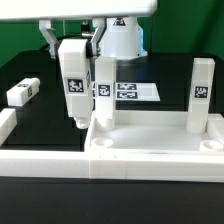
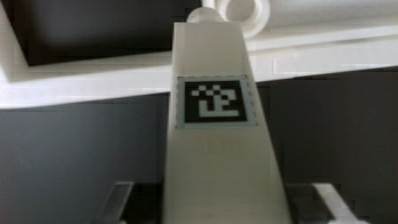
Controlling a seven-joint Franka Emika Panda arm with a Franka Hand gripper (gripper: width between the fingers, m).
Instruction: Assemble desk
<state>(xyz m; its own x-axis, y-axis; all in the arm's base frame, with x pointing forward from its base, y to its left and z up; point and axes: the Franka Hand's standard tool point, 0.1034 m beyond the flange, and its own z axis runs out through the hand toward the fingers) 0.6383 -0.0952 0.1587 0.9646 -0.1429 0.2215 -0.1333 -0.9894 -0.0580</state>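
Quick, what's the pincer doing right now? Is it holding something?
Pincer: closed on a white leg, holding it upright.

Can't see where jaws meet blurred leg (image 2: 214, 150) in wrist view; loses tabletop (image 1: 150, 158) past exterior view's right edge.

You have four white plastic block legs (image 1: 73, 70) (image 1: 104, 100) (image 1: 200, 95) (image 1: 22, 93) with black-and-white square tags, one white plastic square tray-like tabletop (image 1: 150, 158) with a raised rim, and one thin flat white marker board (image 1: 135, 92).
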